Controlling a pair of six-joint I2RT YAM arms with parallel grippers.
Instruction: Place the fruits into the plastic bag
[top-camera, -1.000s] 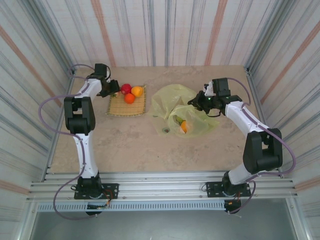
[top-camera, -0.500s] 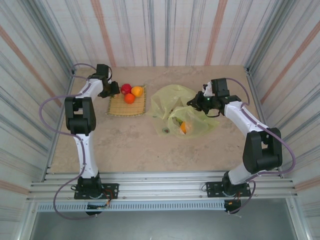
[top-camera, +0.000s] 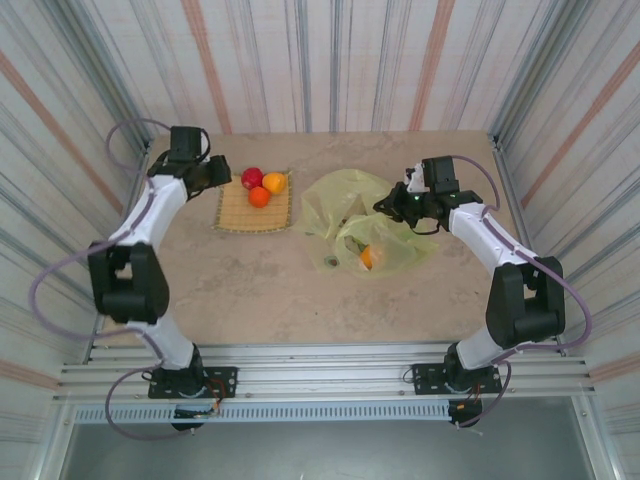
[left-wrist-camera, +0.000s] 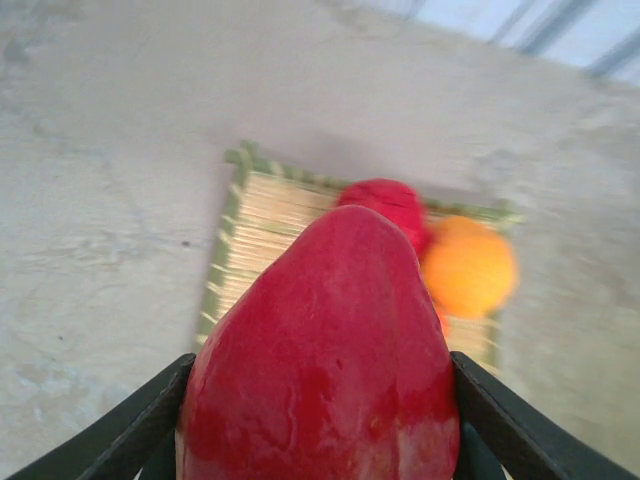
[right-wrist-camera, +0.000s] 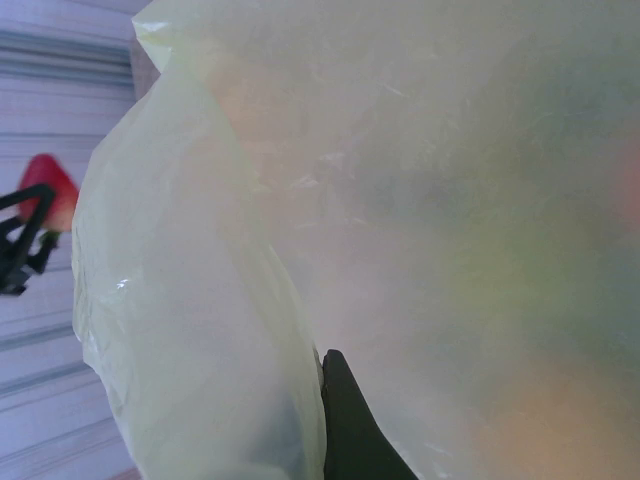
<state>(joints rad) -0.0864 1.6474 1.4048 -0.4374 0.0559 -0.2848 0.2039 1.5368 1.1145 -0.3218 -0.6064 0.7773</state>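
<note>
My left gripper is shut on a red fruit, which sits between its black fingers. In the top view the left gripper hangs just left of the woven mat. On the mat lie a red fruit and two orange fruits. The pale yellow-green plastic bag lies right of the mat with an orange fruit showing inside it. My right gripper is shut on the plastic bag at its upper right rim. One dark finger shows against the film.
Striped walls close in the table on three sides. The metal rail with both arm bases runs along the near edge. Bare tabletop lies in front of the mat and bag.
My left arm has swung its elbow out to the left and drawn the gripper, with the red fruit in it, slightly left off the mat. The right arm and bag have barely moved.
</note>
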